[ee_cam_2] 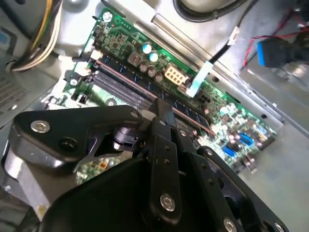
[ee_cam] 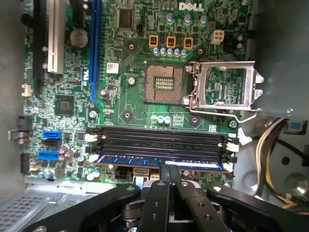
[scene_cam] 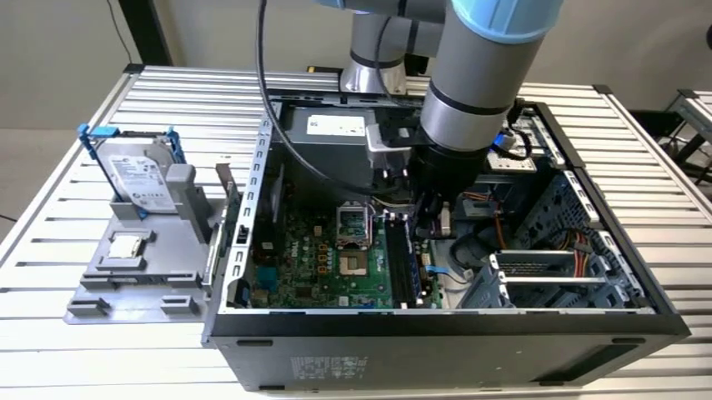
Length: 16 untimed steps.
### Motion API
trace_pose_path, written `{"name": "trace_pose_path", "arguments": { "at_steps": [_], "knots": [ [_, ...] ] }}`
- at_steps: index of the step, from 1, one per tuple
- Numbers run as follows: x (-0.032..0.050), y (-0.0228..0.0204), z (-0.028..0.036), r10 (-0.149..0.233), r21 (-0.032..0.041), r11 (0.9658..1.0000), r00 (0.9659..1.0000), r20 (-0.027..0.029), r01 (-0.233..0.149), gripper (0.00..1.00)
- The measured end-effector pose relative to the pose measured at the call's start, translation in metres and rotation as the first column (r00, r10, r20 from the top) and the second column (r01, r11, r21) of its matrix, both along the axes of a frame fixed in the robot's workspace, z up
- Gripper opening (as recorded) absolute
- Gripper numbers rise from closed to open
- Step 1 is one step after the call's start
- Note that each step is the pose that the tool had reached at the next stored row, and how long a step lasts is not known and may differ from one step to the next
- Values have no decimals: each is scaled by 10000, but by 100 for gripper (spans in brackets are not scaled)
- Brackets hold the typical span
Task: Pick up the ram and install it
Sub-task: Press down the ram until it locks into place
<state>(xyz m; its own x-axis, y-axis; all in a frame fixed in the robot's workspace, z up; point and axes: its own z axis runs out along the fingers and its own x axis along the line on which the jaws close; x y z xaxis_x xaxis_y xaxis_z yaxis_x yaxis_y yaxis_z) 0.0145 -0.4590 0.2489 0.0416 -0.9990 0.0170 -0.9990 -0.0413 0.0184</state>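
Exterior view, read from its left to its right. A silver hard drive in a blue-handled frame [scene_cam: 142, 171] stands on a grey plastic parts stand [scene_cam: 133, 279], with a small square silver processor chip [scene_cam: 125, 247] lying flat on the stand in front of it. To their right lies the open black desktop computer case [scene_cam: 445, 333], its green motherboard [scene_cam: 317, 267] facing up. Farther right, the black two-finger gripper [scene_cam: 432, 218] reaches down into the case over the memory slots.

In the first wrist view, the ram, a long narrow green circuit-board stick with a bluish edge [ee_cam: 159, 162], sits in the slot of the black memory bank [ee_cam: 161, 142] nearest the gripper [ee_cam: 169, 174]. The fingers [ee_cam: 161, 193] are drawn together right above its upper edge; whether they pinch the stick or merely press on it cannot be told. The open metal processor socket frame [ee_cam: 224, 89] lies beyond the slots.

Judgement: seating goes best with force straight down the slot, the stick kept upright and level, until both white end latches [ee_cam: 231, 145] close.
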Motion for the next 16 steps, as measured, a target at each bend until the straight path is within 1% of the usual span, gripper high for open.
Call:
{"name": "trace_pose_path", "arguments": {
  "at_steps": [3,6,9,12,13,16],
  "knots": [
    [0,0,93,0,-2,10000,10000,-1,0,0],
    [0,0,214,0,-3,10000,10000,-1,0,0],
    [0,0,317,1,-2,10000,10000,-1,-1,0],
    [0,0,442,0,-3,10000,10000,-1,0,0],
    [0,0,466,0,-2,10000,10000,-1,0,0],
    [0,0,472,1,0,10000,10000,0,-1,0]
  ]
}}
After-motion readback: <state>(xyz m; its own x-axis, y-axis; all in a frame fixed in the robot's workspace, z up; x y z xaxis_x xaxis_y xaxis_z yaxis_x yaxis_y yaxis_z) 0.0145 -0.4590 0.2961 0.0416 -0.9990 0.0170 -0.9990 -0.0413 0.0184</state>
